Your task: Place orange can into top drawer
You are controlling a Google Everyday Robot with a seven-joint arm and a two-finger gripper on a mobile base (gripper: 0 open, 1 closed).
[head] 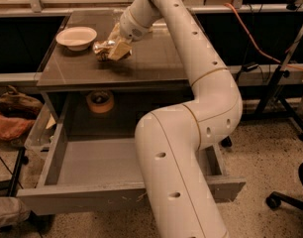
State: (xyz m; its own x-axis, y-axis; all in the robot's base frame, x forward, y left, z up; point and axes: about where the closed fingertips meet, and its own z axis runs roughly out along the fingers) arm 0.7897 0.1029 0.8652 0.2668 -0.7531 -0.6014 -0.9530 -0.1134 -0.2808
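The orange can (102,47), shiny gold-orange, is held on its side just above the dark tabletop (156,58), next to a white bowl. My gripper (117,47) comes down from the upper right and its tan fingers (121,50) are shut on the can's right end. The top drawer (82,201) is pulled wide open below the table, with its grey floor (94,162) showing. My white arm crosses in front of the drawer's right half and hides it.
A white bowl (76,36) sits on the tabletop left of the can. A tan tape roll (100,101) lies inside the open drawer, at its back left. Bags (13,115) lie on the floor at left; a chair base (290,197) stands at right.
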